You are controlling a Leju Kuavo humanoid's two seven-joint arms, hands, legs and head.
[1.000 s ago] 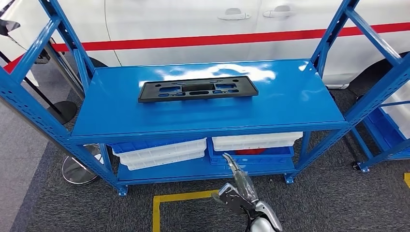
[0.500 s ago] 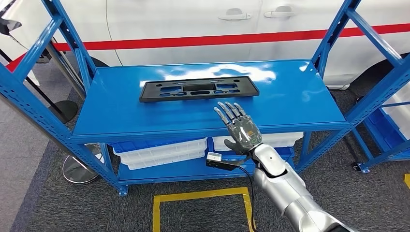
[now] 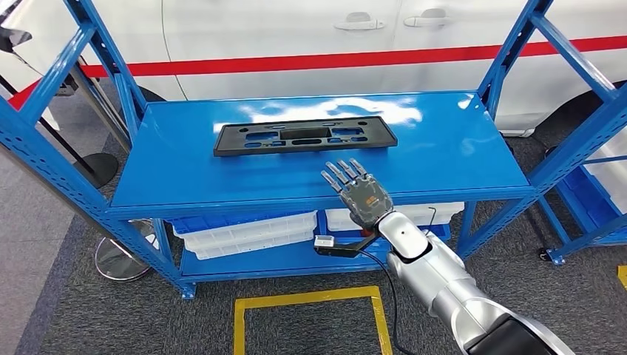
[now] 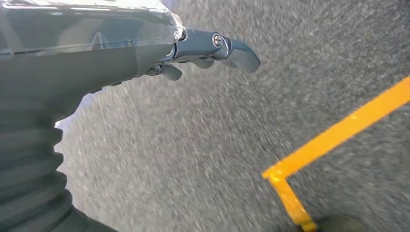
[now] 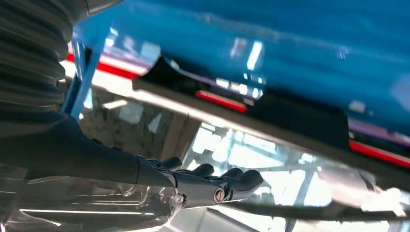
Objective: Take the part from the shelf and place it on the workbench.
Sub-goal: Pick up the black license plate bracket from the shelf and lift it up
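Right hand has shifted slightly left over the shelf, no nearer the part, since half a second ago.

Head view: the right hand [image 3: 361, 194] hovers palm-down above the blue shelf [image 3: 458, 159], fingers spread and holding nothing, arm stretched forward; the black part [image 3: 304, 136] lies flat further back, just beyond the fingertips, untouched. This looks like the reach step; next the hand must go on to the part's near edge and close round it. Left wrist view: the left hand [image 4: 208, 50] hangs over grey carpet and a yellow floor line [image 4: 333, 135], fingers loosely apart, empty. Right wrist view: the right hand's extended fingers face the part's dark edge.
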